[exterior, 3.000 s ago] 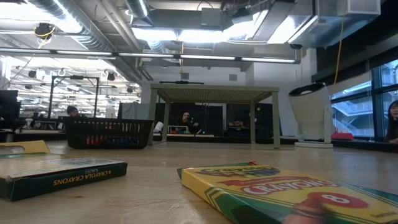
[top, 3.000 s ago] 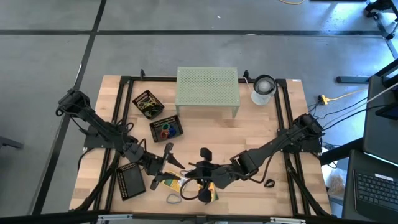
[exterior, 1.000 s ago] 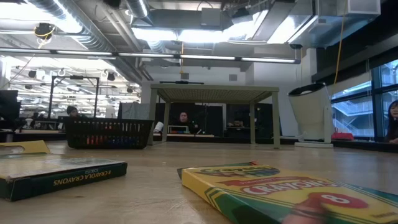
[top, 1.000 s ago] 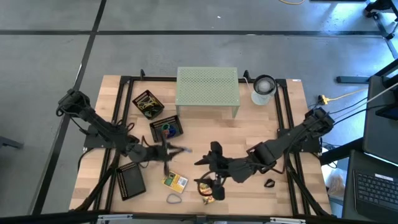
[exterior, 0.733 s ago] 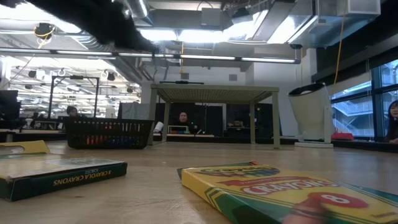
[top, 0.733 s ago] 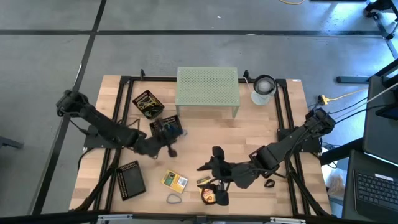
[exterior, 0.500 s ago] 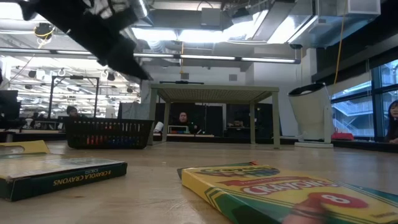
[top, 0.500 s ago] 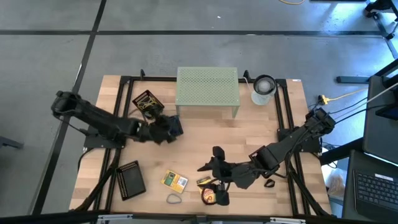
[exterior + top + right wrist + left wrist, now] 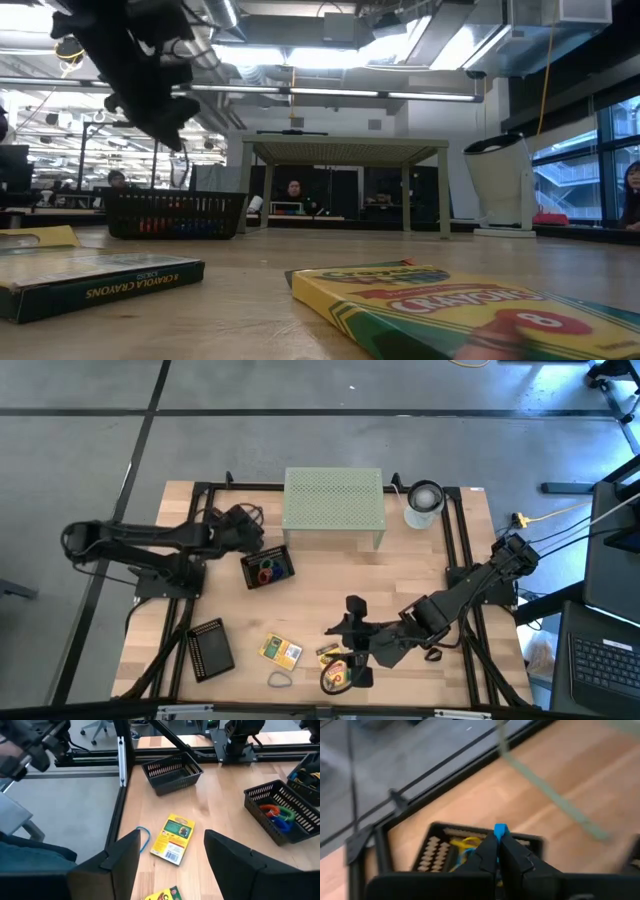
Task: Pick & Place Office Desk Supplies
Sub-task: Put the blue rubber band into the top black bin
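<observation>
Delivery seems underway: the left gripper (image 9: 499, 851) – pinched on a small blue piece (image 9: 500, 830) – hovers over the far black mesh tray (image 9: 440, 847). Next, release. The right gripper (image 9: 352, 650), spread wide, hangs above the yellow crayon box (image 9: 338, 674) at the wooden surface's (image 9: 400, 565) front.

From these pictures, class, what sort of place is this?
Probably a robotics lab in an open-plan workspace: a framed wooden table with two mounted arms, exposed ceiling ducts, and rows of workstations with people seated behind.

A pale green perforated riser (image 9: 334, 506) stands at the table's (image 9: 420, 570) twelve o'clock edge. A white-grey cylinder (image 9: 423, 503) sits just beside it, toward one o'clock.
</observation>
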`<action>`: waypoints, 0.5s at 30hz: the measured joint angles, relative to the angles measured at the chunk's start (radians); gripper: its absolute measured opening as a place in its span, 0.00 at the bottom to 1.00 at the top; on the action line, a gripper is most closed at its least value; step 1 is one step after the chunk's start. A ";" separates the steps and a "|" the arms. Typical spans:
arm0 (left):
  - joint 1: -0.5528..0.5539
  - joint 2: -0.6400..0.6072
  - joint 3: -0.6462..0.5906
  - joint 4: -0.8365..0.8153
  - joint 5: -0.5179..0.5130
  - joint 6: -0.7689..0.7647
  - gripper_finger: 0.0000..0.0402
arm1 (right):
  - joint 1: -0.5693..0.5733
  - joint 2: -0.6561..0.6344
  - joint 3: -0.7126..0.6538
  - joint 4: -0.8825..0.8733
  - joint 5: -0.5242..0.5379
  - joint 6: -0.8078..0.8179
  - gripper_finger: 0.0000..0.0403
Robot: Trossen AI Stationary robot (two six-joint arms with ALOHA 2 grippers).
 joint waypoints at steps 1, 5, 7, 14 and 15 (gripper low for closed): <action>0.025 0.000 0.000 -0.005 0.000 0.000 0.01 | 0.000 0.000 0.000 0.000 0.000 0.000 0.55; 0.125 0.016 0.000 -0.010 -0.004 0.002 0.01 | 0.000 0.000 0.000 -0.015 0.000 0.000 0.54; 0.168 0.019 0.000 -0.011 -0.004 0.014 0.01 | 0.000 0.000 0.000 -0.019 0.000 0.000 0.53; 0.259 0.020 0.000 -0.017 -0.004 0.027 0.03 | 0.000 0.000 0.000 -0.055 -0.001 0.000 0.52; 0.265 0.020 0.000 -0.019 -0.004 0.024 0.05 | 0.000 0.000 0.000 -0.060 0.000 0.000 0.52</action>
